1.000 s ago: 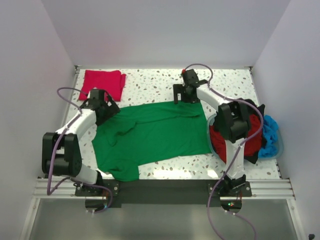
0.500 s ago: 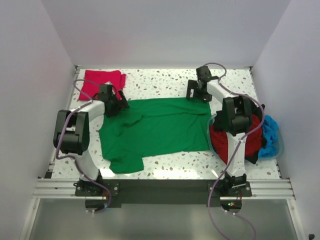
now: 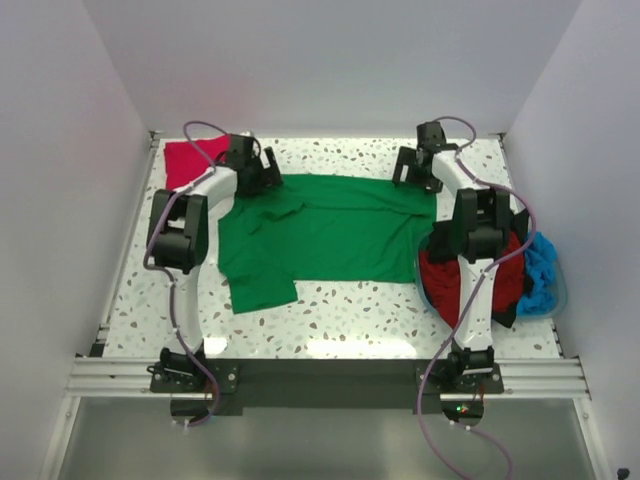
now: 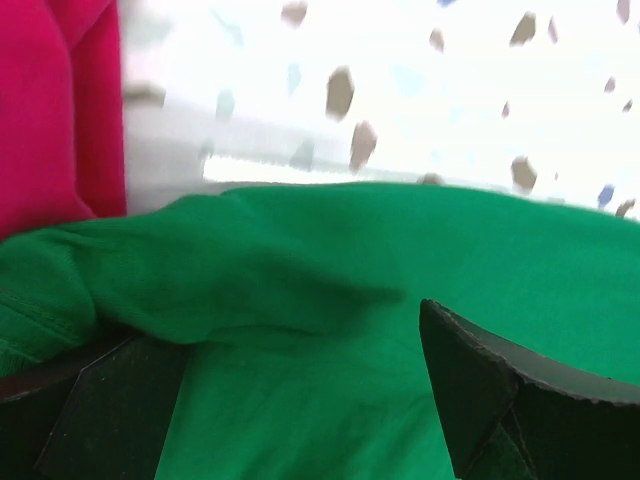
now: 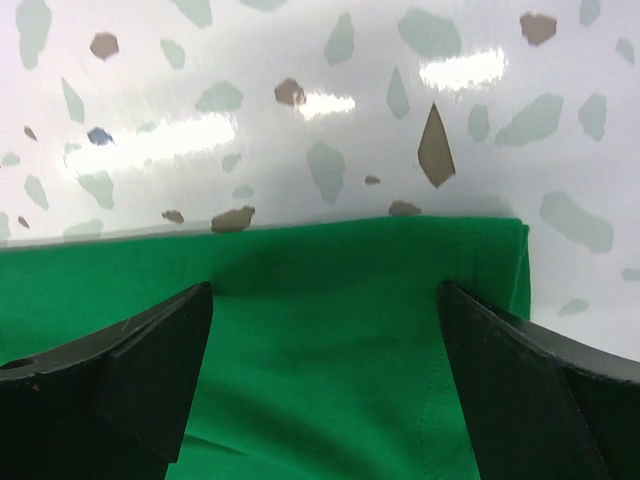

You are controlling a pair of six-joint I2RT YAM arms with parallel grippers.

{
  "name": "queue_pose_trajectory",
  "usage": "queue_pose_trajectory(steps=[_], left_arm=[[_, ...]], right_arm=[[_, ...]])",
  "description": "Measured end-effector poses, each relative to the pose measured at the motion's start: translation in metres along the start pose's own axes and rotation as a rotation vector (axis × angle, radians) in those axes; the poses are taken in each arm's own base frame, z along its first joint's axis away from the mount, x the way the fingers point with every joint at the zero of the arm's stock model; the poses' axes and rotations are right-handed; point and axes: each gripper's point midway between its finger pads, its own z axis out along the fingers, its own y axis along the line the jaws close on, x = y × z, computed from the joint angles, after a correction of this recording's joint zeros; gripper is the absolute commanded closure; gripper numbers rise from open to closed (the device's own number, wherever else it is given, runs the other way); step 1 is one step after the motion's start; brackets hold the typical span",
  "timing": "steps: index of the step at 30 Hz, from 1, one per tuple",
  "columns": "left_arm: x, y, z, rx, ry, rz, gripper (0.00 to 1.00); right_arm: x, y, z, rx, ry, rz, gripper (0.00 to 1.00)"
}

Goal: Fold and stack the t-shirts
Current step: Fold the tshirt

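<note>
Just under left hand (image 4: 300, 400) and right hand (image 5: 325, 380), green t-shirt (image 3: 330, 230).

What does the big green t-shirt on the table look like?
The bright green soft cloth t-shirt lies spread out on the white speckled table, mostly flat, with wrinkles and bunched folds on its left side. One short sleeve sticks out at the near left. Its far edge sits near the back of the table. The open left gripper and open right gripper sit at its two far corners, low over the cloth.
</note>
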Motion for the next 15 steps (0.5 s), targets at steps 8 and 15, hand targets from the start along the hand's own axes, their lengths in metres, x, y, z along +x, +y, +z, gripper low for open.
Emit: queue_pose_trajectory(steps=[8,15], left_arm=[[-0.043,-0.012,0.04,-0.031,-0.043,0.033,0.0],[-0.047,-0.013,0.042,-0.037,-0.034,0.033,0.0]], right_arm=[[-0.014,0.006,0.008,-0.021,-0.025,-0.028,0.01],[-0.019,0.009,0.009,-0.038,-0.031,-0.066,0.01]])
